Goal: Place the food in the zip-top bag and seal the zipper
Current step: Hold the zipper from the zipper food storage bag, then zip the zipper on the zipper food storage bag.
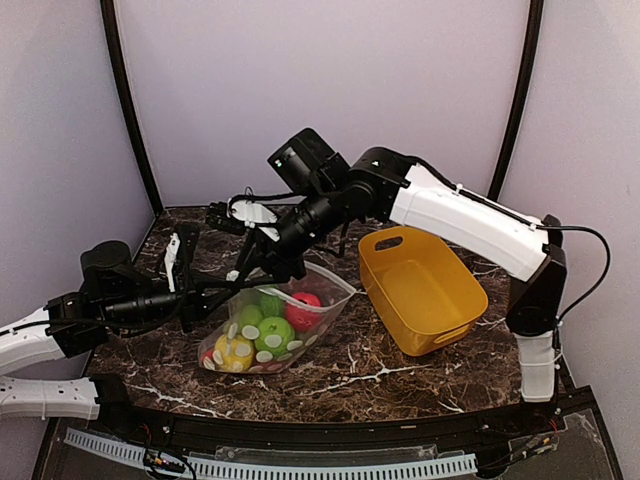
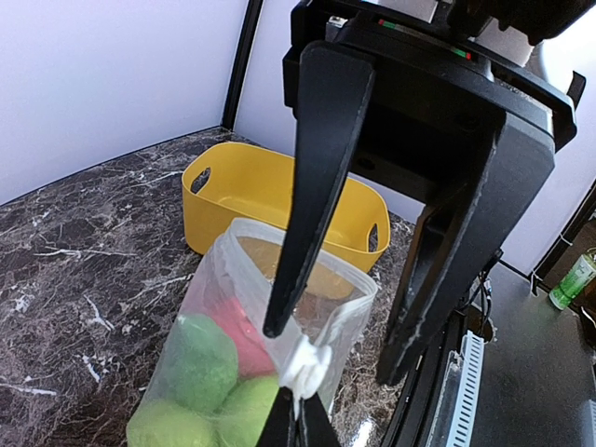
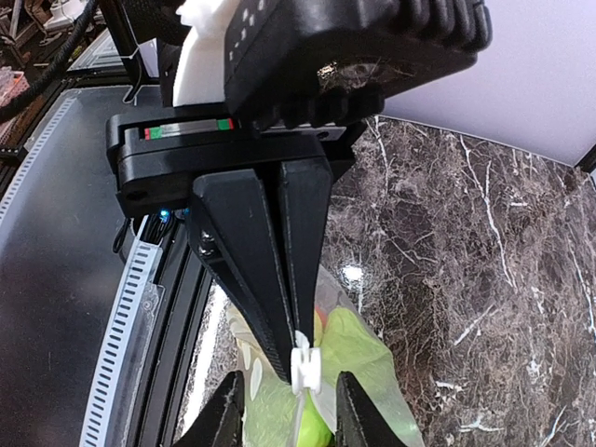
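Note:
The clear dotted zip-top bag stands on the marble table with its mouth open toward the basket. It holds the food: several green pieces, a red piece and a yellow lemon. My left gripper is shut on the zipper end just behind the white slider. My right gripper is open, one finger on each side of the slider, not pinching it. In the top view both grippers meet at the bag's far-left corner.
The empty yellow basket stands right of the bag, close behind its open mouth in the left wrist view. The right arm reaches across above the basket. A black cable rail runs along the table's near edge.

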### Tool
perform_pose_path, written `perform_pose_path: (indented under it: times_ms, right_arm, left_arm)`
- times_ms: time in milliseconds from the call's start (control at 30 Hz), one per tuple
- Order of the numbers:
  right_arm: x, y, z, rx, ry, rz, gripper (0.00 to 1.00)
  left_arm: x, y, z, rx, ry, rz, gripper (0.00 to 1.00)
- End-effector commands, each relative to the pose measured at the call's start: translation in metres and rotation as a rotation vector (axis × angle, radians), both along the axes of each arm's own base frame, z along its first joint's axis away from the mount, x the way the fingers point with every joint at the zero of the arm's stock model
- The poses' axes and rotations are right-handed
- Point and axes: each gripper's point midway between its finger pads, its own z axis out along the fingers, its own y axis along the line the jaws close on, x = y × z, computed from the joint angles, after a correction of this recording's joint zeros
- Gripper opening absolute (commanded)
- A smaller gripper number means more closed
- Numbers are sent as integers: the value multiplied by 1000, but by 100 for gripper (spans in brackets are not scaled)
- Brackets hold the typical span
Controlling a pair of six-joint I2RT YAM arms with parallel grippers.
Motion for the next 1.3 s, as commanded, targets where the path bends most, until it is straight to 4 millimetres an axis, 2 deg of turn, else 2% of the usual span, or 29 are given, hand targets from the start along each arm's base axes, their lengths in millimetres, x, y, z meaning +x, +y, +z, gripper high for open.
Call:
perform_pose_path:
  times_ms: [0,167,400,667,767,1033,1267]
  right_arm:
    - [2,7,-2,2,-1,-9,30]
    - [4,9,-2,6,-12,-16,24]
    - [5,10,-8,-4,-7,-17,21]
    - [10,11,-8,-6,-23,-34,7]
    - [14,10,-12,-18,-42,-48,5]
    - [32,-14,-26,-70,-42,-101,6]
    - [46,-39,-43,-120,-39,-143,6]
  left_arm:
    - [-3,0,17,-40,-23,-7,1]
    - [-3,-1,16,-39,-20,-11,1]
    - [-3,-2,13,-39,-15,-15,1]
    - [-4,-1,12,-40,-16,-15,1]
    - [-2,4,14,-40,-24,12,1]
    - [6,30,15,-35,-51,143,1]
    - [11,39,9,-20,-51,199,1]
